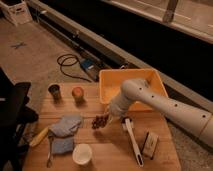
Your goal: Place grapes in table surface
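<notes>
The grapes point(100, 121), a small dark reddish-purple bunch, are at the tip of my gripper point(107, 118) over the middle of the wooden table surface point(107, 152). The gripper is opening at the grapes, low above the planks. I cannot tell if they touch the wood. My white arm point(150, 100) reaches in from the right, across the front of the yellow bin.
A yellow bin point(131, 79) stands at the table's back right. An orange-red fruit point(77, 93) and a dark cup point(54, 90) stand at the back left. Blue cloths point(65, 126), a banana point(39, 136) and a white cup point(82, 154) lie front left. A white brush point(132, 142) and a small block point(149, 144) lie front right.
</notes>
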{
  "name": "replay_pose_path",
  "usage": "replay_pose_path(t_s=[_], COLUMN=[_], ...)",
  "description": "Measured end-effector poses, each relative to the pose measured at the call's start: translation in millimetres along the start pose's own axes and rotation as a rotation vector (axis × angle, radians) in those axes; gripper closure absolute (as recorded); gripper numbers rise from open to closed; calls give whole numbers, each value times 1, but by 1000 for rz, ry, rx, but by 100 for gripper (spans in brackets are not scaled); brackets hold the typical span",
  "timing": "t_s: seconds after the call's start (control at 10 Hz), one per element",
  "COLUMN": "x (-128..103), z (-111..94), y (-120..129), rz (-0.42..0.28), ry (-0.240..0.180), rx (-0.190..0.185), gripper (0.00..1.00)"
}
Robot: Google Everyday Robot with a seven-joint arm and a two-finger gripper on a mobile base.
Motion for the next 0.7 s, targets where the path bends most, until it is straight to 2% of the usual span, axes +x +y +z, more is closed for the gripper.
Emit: replay_pose_path(t_s=[0.1,0.2,0.7], x=[3,5,5], z=[3,5,8], y=[2,3,4], rz=[6,10,8], ry=[-14,-24,-31], rx=[-8,-12,-19], gripper=[26,22,20])
